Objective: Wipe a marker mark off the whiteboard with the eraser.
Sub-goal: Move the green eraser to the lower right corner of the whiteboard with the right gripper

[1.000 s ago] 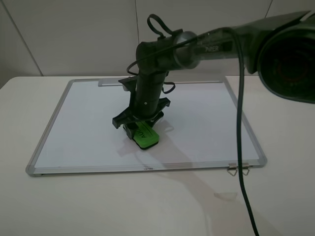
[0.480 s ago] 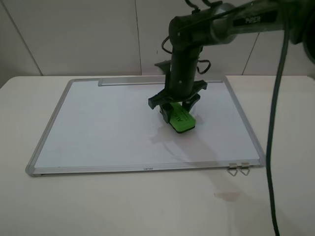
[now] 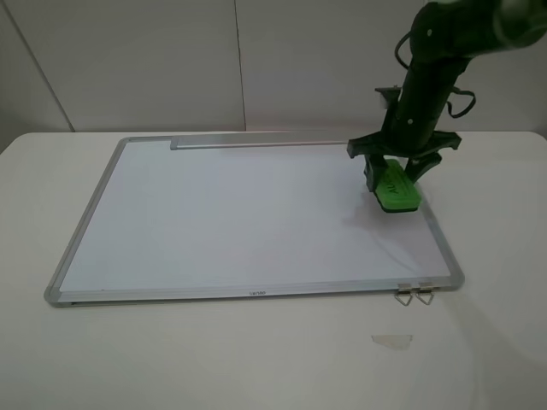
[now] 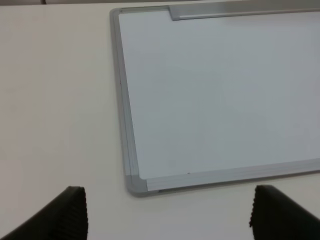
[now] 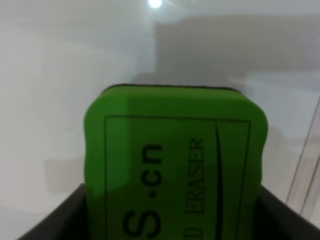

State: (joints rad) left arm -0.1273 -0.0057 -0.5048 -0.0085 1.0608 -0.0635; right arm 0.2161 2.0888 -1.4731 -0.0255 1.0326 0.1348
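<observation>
**Whiteboard** [image 3: 214,213]: lies flat on the pale surface [image 3: 256,359]. Its grey frame is whole and two clips [image 3: 414,295] sit at the near right corner.

**Marker mark:** none found on the board face in any view.

**Eraser** [image 3: 398,193]: green and tilted, at the board's right edge just inside the frame. Contact with the board cannot be told.

**Right claw** [image 3: 395,178]: clamped on the eraser's sides.

**Left claw** [image 4: 170,220]: empty and spread wide, above the surface just off a board corner.

**Progress:** wiping is judged finished, since the board reads clean. All that seems left is to set the eraser down.
</observation>
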